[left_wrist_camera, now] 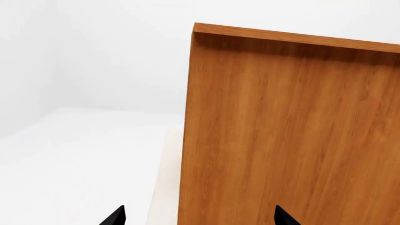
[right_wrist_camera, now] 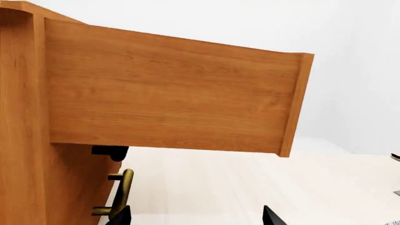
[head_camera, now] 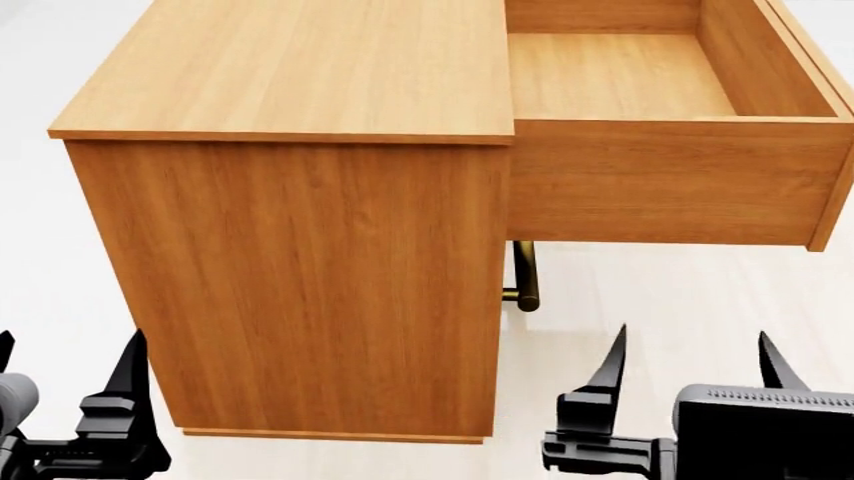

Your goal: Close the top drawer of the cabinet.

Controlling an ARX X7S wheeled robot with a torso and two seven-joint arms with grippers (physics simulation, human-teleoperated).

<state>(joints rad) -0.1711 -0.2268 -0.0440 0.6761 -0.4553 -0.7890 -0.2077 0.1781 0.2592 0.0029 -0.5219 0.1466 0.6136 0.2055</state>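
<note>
While the top drawer [head_camera: 667, 180] hangs pulled far out of the cabinet [head_camera: 307, 290] in the head view, both grippers, left [head_camera: 67, 400] and right [head_camera: 687, 375], wait low with fingers spread, holding nothing. Left wrist view: cabinet side panel. Right wrist view: drawer's side above a brass handle [right_wrist_camera: 122, 192].

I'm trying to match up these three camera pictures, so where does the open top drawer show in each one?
Head view: the top drawer juts from the cabinet at upper right, pulled out, its inside bare.
Right wrist view: the top drawer's side wall fills the upper middle.
Left wrist view: not in it; only the cabinet's side.
Shared landmark: the lower drawer's brass handle beneath the top drawer.
</note>
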